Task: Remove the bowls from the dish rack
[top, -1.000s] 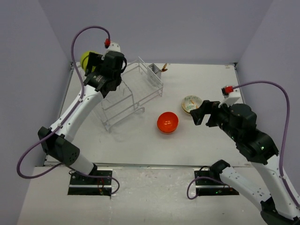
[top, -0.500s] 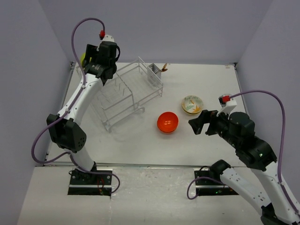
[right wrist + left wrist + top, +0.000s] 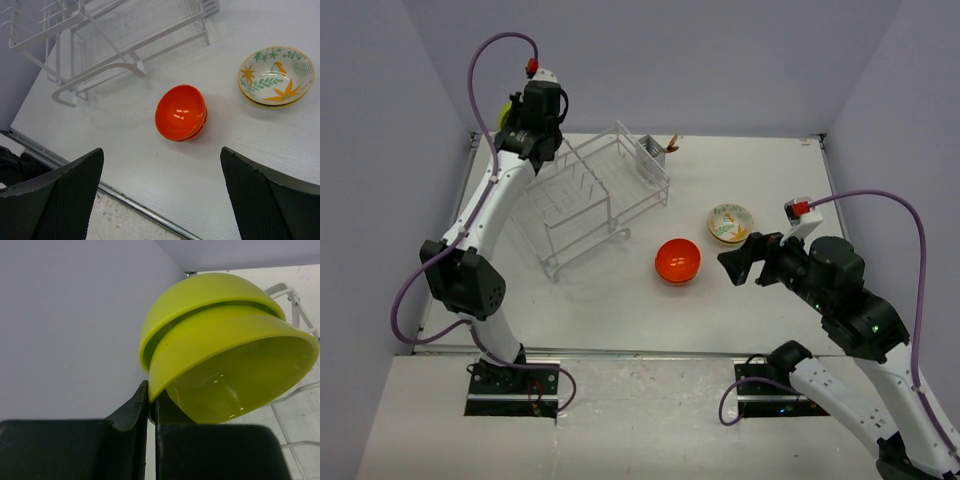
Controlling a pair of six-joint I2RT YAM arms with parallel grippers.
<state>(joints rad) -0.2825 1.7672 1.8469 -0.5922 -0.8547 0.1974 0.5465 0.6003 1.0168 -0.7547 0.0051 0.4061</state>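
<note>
In the left wrist view my left gripper (image 3: 151, 396) is shut on the rim of a lime-green bowl (image 3: 235, 370), which is nested against a second lime-green one (image 3: 200, 295). From above, that gripper (image 3: 523, 128) sits at the far left end of the white dish rack (image 3: 590, 195), and only a sliver of lime-green bowl (image 3: 504, 112) shows. Two stacked orange bowls (image 3: 678, 260) and a cream leaf-patterned bowl (image 3: 730, 221) rest on the table. My right gripper (image 3: 742, 262) hangs open just right of the orange bowls (image 3: 181, 112), holding nothing.
A grey cutlery basket (image 3: 648, 155) stands at the rack's far right end. The rack's wire frame (image 3: 100, 40) fills the upper left of the right wrist view. The left wall runs close beside the left gripper. The table's metal front edge (image 3: 130, 200) shows at the lower left of the right wrist view.
The left gripper has reached further back and left and its jaws have shut on the lime-green bowl's rim. The right arm has drifted slightly left and lower, still open.
</note>
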